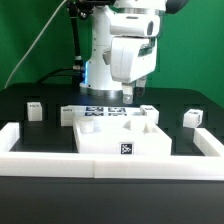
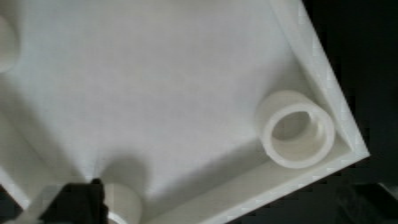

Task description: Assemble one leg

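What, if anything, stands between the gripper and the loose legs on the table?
Nothing visible does. The gripper hangs above the white panel. A leg stands beside that panel on the exterior view's left, with open space above it.

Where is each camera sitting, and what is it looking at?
Exterior view: off the arm, facing the table; it sees the arm, the gripper, the white panel and a leg.
Wrist view: on the wrist, looking closely at the white panel; one dark fingertip shows.
Shared: the white panel.
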You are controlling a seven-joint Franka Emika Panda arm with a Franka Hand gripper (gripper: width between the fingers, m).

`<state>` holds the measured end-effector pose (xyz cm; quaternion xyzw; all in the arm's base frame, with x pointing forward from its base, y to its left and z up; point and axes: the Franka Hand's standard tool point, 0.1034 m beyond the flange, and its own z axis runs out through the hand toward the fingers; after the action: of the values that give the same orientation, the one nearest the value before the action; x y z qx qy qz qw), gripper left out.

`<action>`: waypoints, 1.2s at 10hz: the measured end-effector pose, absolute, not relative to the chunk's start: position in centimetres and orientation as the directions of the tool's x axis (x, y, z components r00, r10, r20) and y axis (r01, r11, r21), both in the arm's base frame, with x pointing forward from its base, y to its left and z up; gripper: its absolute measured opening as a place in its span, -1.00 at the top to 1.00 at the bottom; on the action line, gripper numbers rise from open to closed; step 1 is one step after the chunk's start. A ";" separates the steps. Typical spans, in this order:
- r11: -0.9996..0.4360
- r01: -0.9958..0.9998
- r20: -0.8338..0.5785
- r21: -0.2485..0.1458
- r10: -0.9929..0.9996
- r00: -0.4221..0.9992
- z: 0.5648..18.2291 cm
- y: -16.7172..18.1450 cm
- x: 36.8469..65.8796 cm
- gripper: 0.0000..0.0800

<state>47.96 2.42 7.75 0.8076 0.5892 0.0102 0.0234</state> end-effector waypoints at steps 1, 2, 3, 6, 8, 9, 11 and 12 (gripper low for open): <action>-0.203 0.976 -0.009 0.081 0.979 0.204 7.3 2.4 47.3 -0.63; -0.159 0.984 -0.024 0.074 0.987 0.162 6.9 2.5 46.6 -0.62; -0.082 0.994 -0.040 0.073 0.996 0.085 6.8 2.6 46.5 -0.62; 0.010 0.998 -0.060 0.059 0.998 -0.006 6.1 2.7 46.1 -0.63; 0.010 0.998 -0.060 0.058 0.998 -0.006 6.0 2.7 46.0 -0.63; 0.015 0.998 -0.060 0.056 0.998 -0.012 5.9 2.5 46.0 -0.63; 0.108 0.993 -0.052 0.053 0.993 -0.105 4.5 0.9 45.0 -0.63; 0.128 0.991 -0.052 0.044 0.991 -0.126 4.1 0.5 44.7 -0.63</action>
<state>44.75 0.51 4.14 0.6603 0.7502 -0.0004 0.0340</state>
